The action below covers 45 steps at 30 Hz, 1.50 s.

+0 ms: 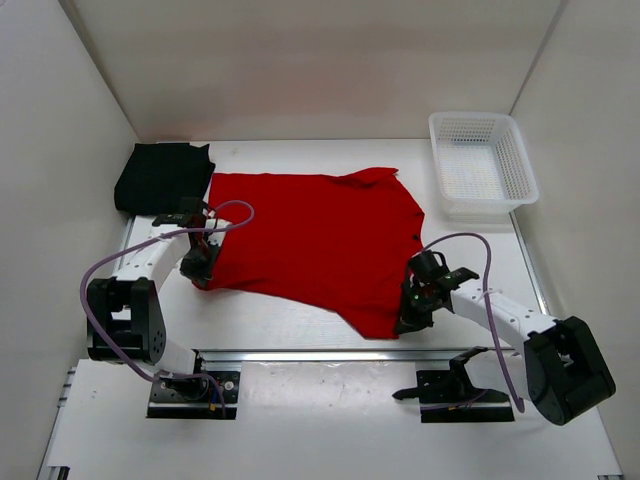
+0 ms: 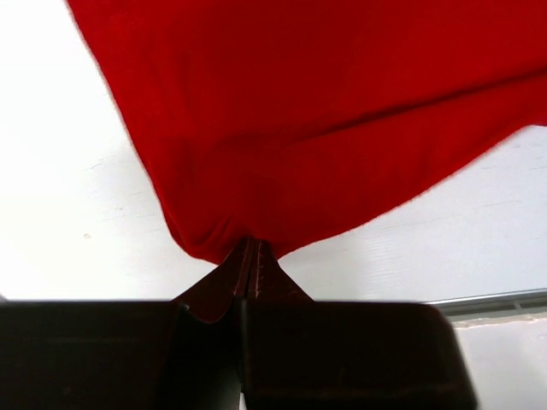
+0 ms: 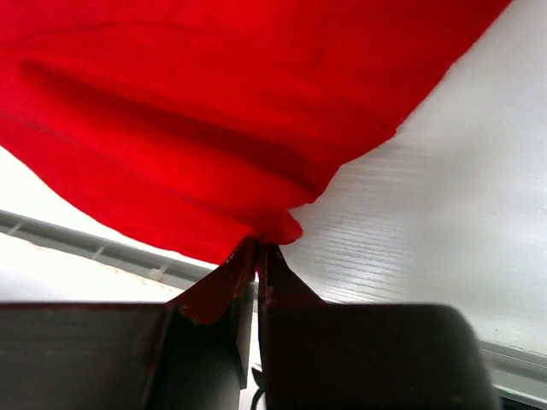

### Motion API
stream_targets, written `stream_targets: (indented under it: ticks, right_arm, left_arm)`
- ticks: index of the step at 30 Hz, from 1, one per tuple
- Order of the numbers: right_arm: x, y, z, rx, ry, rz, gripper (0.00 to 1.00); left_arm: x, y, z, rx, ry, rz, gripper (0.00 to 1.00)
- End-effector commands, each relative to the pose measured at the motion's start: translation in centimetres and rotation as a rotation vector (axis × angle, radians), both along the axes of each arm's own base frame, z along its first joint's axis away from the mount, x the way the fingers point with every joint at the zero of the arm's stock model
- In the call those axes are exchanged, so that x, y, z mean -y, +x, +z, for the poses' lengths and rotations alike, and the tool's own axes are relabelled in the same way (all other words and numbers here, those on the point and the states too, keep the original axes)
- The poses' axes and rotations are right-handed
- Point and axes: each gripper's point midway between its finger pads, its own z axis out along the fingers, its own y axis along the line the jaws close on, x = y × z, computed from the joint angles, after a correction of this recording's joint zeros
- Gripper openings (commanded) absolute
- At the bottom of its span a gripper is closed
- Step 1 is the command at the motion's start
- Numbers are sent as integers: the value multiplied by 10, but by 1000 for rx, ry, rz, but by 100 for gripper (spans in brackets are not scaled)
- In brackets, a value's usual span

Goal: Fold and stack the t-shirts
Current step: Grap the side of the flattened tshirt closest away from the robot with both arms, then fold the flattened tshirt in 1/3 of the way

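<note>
Left wrist view, left fingers [image 2: 254,260] clamp red t-shirt [image 2: 342,128] corner, right fingers [image 3: 256,258] likewise, gripped edges hidden inside.

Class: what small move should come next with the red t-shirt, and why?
Probably lift both near corners together and carry them toward the far edge: the left pincer and right pincer are each shut on a corner of the spread red t-shirt.
</note>
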Motion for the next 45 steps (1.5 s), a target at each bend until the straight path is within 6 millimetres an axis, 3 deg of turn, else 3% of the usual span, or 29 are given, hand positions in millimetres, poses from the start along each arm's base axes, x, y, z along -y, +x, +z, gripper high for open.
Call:
stream_targets:
  ticks: [1, 4, 7, 9, 10, 11, 13, 16, 17, 18, 20, 22, 32, 40, 45]
  right_arm:
    - [-1, 6, 5, 27, 36, -32, 0]
    - [10, 24, 29, 116, 50, -104, 0]
    - [22, 56, 76, 261, 86, -190, 0]
    - [22, 83, 107, 356, 96, -193, 0]
    - [22, 90, 105, 351, 86, -184, 0]
    - [17, 102, 117, 396, 104, -157, 0]
    - [17, 121, 110, 390, 94, -142, 0]
    - [19, 168, 123, 482, 101, -136, 0]
    - [20, 177, 115, 472, 84, -125, 0]
    - [20, 192, 125, 517, 76, -108, 0]
    - [22, 213, 118, 501, 47, -86, 0]
    - [21, 234, 127, 526, 31, -60, 0]
    - [35, 284, 119, 542, -49, -11, 0]
    - [35, 303, 104, 507, -73, 1, 0]
    - [41, 322, 108, 517, -74, -16, 0]
  left_arm:
    - [-10, 16, 20, 93, 55, 10, 0]
    - [-25, 25, 30, 141, 128, 47, 0]
    - [-37, 45, 48, 230, 197, 95, 0]
    - [-42, 53, 55, 270, 224, 123, 0]
    - [-41, 60, 59, 298, 220, 135, 0]
    - [-41, 63, 59, 304, 222, 139, 0]
    - [-37, 76, 61, 345, 206, 128, 0]
    - [-34, 97, 61, 393, 211, 106, 0]
    - [-34, 106, 58, 394, 214, 101, 0]
    - [-31, 109, 57, 394, 209, 95, 0]
    - [-29, 124, 49, 376, 206, 98, 0]
    - [-27, 135, 45, 376, 198, 96, 0]
    - [-27, 175, 32, 390, 217, 114, 0]
    - [-23, 192, 31, 421, 228, 120, 0]
    - [-25, 201, 32, 439, 241, 126, 0]
